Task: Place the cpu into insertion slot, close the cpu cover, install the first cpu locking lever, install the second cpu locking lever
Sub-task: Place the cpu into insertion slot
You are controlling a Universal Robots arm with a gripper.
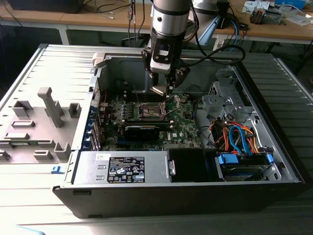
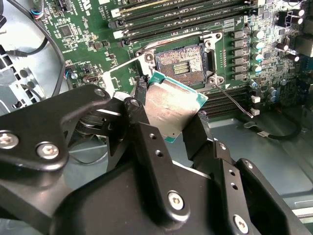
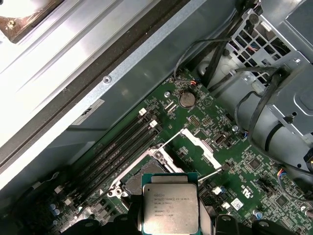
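Note:
My gripper [image 1: 163, 87] hangs inside the open computer case, shut on the cpu [image 1: 159, 90], a flat square chip with a dull silver top. In the second wrist view the cpu [image 2: 171, 105] sits tilted between the black fingers [image 2: 141, 95], a little above and beside the insertion slot [image 2: 181, 61], whose dark centre is bare. In the first wrist view the cpu [image 3: 170, 208] overlaps the near edge of the insertion slot [image 3: 139, 178]. The cpu cover [image 3: 199, 146] stands swung open beside the socket. A thin locking lever [image 2: 234, 100] sticks out free.
Long black memory slots [image 2: 186, 14] run beside the socket. A black card [image 1: 142, 130] lies in front of it. The power supply [image 1: 122, 169] and a drive bay with blue and orange cables [image 1: 242, 144] fill the near side. A grey fixture plate [image 1: 39, 122] sits at the exterior view's left.

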